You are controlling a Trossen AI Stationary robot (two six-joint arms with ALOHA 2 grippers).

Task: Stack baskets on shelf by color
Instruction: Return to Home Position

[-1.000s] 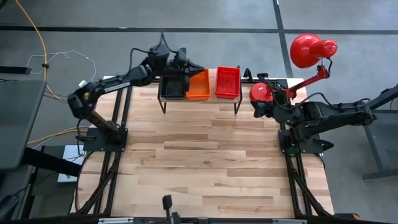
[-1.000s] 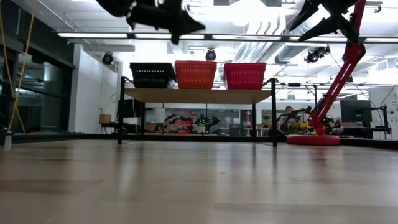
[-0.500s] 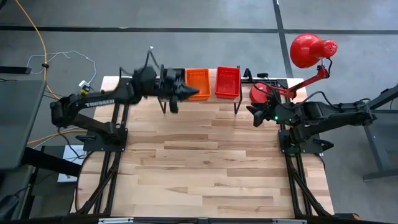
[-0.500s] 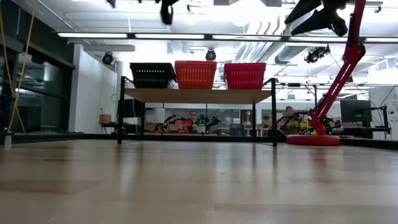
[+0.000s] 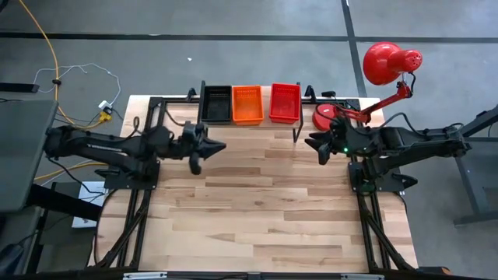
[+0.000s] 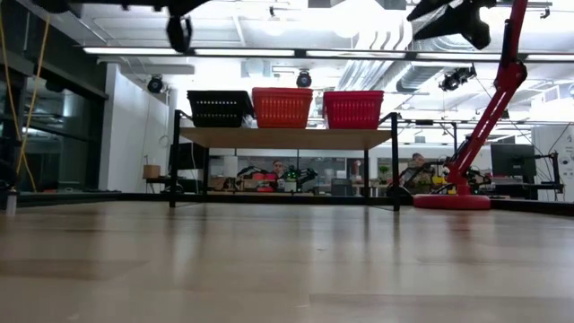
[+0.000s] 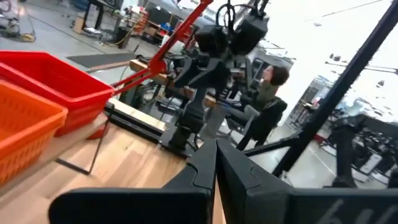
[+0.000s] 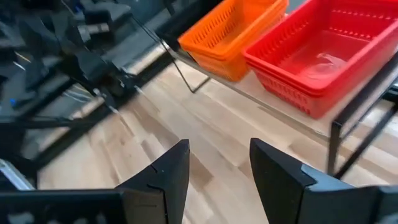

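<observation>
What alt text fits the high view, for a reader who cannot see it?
Black baskets, orange baskets and red baskets sit side by side on the shelf at the far edge of the table. The left gripper and right gripper hover empty in front of it, and a red desk lamp stands right of the shelf.

The black baskets [image 5: 215,104], the orange baskets [image 5: 247,104] and the red baskets [image 5: 285,102] all show a fine mesh pattern. The shelf [image 6: 287,137] is pale wood on black legs. The table [image 5: 257,210] is light wood in tan plank strips, the desk lamp [image 5: 385,62] glossy red
</observation>
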